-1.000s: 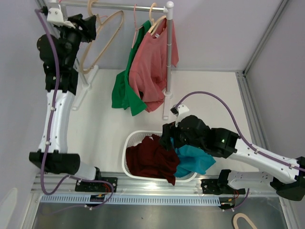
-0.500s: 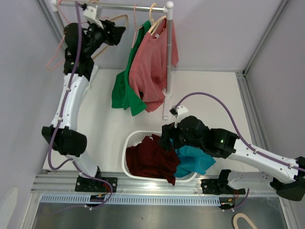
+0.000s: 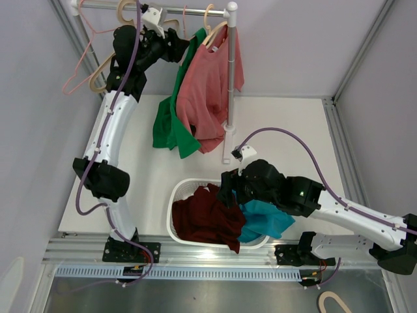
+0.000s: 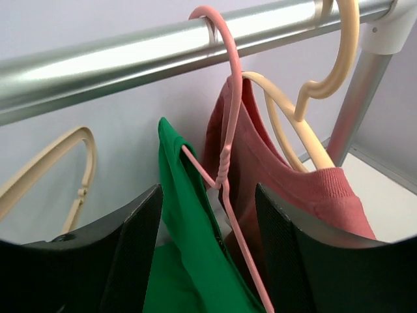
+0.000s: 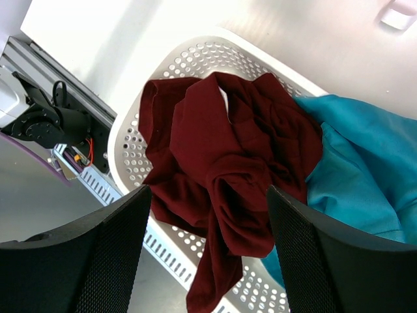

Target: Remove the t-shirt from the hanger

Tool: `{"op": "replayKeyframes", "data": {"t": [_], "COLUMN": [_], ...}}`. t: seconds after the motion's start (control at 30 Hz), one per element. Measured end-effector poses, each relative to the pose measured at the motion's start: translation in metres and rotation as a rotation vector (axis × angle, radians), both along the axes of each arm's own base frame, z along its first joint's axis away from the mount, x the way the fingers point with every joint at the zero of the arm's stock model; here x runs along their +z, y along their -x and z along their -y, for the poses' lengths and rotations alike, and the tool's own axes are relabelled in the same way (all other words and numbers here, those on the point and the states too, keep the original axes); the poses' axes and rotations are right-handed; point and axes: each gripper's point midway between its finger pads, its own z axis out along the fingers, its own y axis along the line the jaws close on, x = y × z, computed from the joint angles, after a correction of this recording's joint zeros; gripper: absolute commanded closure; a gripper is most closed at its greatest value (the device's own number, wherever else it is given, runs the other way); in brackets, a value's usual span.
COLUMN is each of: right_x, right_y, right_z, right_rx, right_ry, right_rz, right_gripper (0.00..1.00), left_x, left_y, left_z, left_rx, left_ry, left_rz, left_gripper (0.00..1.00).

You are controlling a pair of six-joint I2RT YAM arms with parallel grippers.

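Observation:
A green t-shirt (image 3: 171,124) hangs on a pink hanger (image 4: 228,156) from the metal rail (image 3: 176,9); it also shows in the left wrist view (image 4: 189,261). A salmon-red t-shirt (image 3: 207,91) hangs beside it on a beige hanger (image 4: 293,124). My left gripper (image 3: 183,51) is open, its fingers (image 4: 124,254) on either side of the pink hanger's neck and the green shirt's shoulder, touching nothing. My right gripper (image 3: 229,189) is open and empty above the white basket (image 3: 173,203).
The basket holds a maroon shirt (image 5: 221,169) and a teal shirt (image 5: 358,163). Empty beige and pink hangers (image 3: 98,62) hang at the rail's left end. The rack's upright post (image 3: 229,85) stands right of the shirts. A metal rail runs along the table's near edge.
My left arm has swung right along the rail, from the empty hangers to the green shirt's hanger. The right arm has not moved.

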Motion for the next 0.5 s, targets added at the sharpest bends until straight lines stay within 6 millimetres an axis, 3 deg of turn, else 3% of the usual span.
{"op": "replayKeyframes", "data": {"t": [0.17, 0.3, 0.4, 0.43, 0.5], "right_x": [0.0, 0.0, 0.001, 0.001, 0.002], "right_y": [-0.001, -0.001, -0.002, -0.002, -0.001], "right_z": [0.0, 0.001, 0.001, 0.002, 0.002], "right_rx": [-0.002, -0.003, -0.006, -0.007, -0.007], "right_ry": [0.0, -0.001, -0.003, -0.004, -0.007], "right_rz": [0.0, 0.0, 0.001, 0.002, 0.003], "right_gripper": [0.24, 0.24, 0.24, 0.24, 0.24], "left_x": [-0.001, -0.011, -0.02, -0.024, -0.026], "left_y": [-0.008, -0.023, -0.031, -0.032, -0.035], "left_z": [0.005, 0.011, 0.016, 0.017, 0.018], "left_rx": [0.022, 0.054, 0.074, 0.082, 0.105], "left_ry": [-0.023, -0.052, -0.08, -0.091, -0.107], "left_rz": [0.017, 0.012, 0.008, 0.008, 0.012], "left_gripper": [0.37, 0.44, 0.71, 0.88, 0.99]}}
